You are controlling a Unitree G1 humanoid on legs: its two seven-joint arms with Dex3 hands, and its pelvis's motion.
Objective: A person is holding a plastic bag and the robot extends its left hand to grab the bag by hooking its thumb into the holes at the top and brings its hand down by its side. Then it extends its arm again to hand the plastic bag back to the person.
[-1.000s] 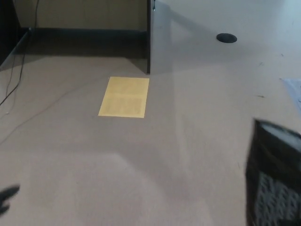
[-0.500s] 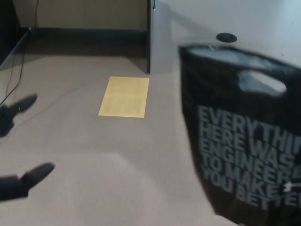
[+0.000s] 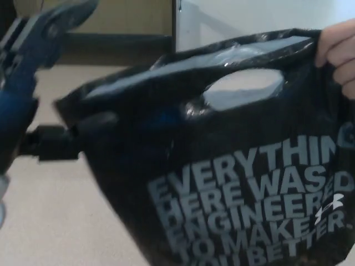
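Now person's hand (image 3: 337, 52) holds plastic bag (image 3: 222, 177) beside left robot hand (image 3: 33, 100).

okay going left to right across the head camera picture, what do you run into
Robot's left hand → black plastic bag with its handle hole → person's hand gripping the bag's top right corner.

The light is soft and rather dim, with a warm tone on the floor (image 3: 50, 221). The plastic bag (image 3: 222, 166) shows pale glare along its top fold and around the handle hole. Strong motion blur smears the robot hand (image 3: 33, 66) at the left, and the bag's white letters are soft.
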